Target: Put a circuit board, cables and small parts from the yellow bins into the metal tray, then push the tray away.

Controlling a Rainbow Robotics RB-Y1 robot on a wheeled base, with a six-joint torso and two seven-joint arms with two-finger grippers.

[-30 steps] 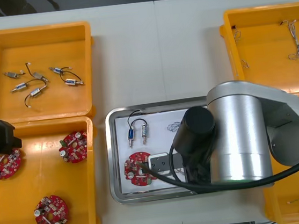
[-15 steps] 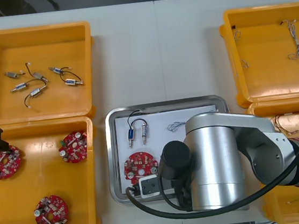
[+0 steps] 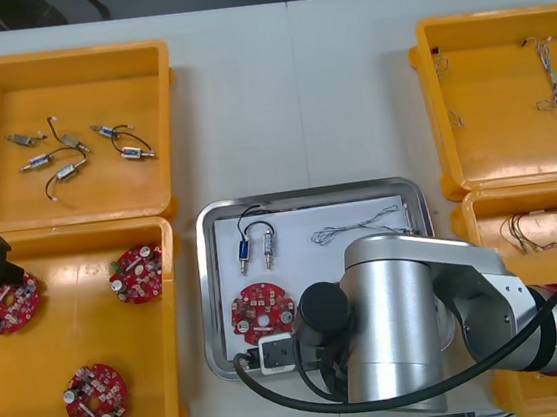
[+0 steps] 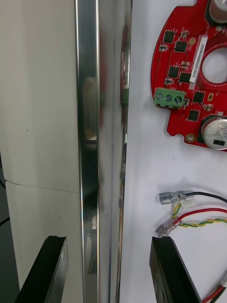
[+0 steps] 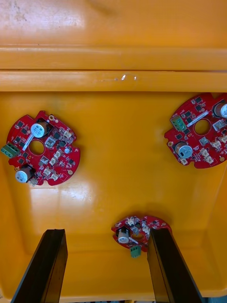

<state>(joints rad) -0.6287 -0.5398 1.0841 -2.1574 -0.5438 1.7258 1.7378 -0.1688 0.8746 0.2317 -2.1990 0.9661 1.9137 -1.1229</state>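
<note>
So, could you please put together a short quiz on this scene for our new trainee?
1. Multiple choice: how many circuit boards lie in the near left yellow bin, below the open left end effector? A two, B three, C five.
2. True or false: the right end effector is open, its fingers astride the rim of the metal tray.
3. Short answer: what lies in the far left yellow bin?
Key: 1 B; 2 true; 3 small metal parts.
</note>
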